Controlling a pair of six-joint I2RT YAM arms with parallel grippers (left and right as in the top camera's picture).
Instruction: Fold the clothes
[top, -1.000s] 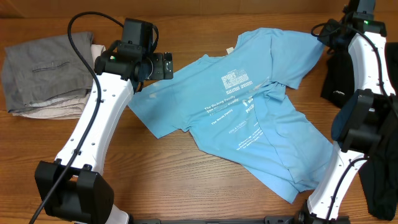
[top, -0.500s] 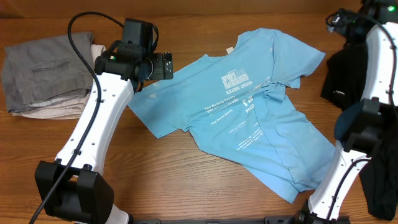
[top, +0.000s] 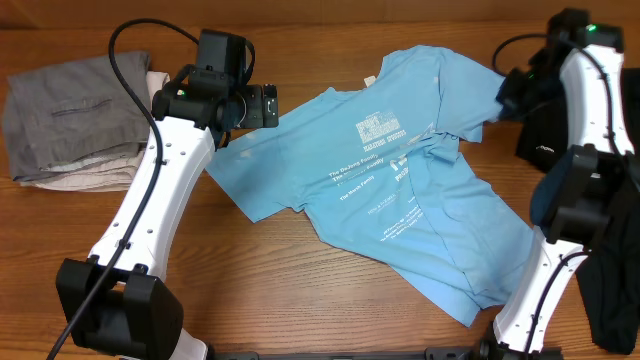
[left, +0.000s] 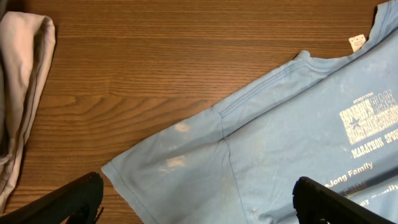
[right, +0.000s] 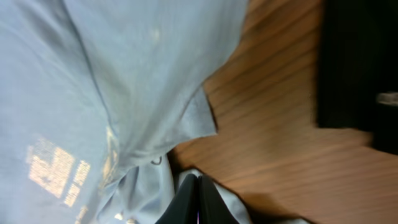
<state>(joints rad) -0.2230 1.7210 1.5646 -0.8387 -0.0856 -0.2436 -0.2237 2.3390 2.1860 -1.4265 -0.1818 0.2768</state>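
The clothes, a light blue T-shirt (top: 400, 190) with white print facing up, lie spread and wrinkled across the middle of the wooden table. My left gripper (top: 268, 106) hangs open above the shirt's left sleeve (left: 186, 162), one black finger (left: 68, 200) on each side of it, apart from the cloth. At the shirt's right sleeve (right: 143, 81) my right gripper (top: 508, 92) is shut. Its fingertips (right: 198, 198) are pressed together with blue cloth lying around them, and no cloth shows between them.
A folded grey and beige pile (top: 70, 115) lies at the far left, its edge showing in the left wrist view (left: 18, 93). A black garment (top: 545, 130) sits at the right edge, close to the right sleeve (right: 357, 68). More dark cloth (top: 615, 270) lies lower right.
The right gripper swung away toward the back right corner, then came toward the front and a little left onto the shirt's right sleeve. The left arm and the shirt have stayed put.
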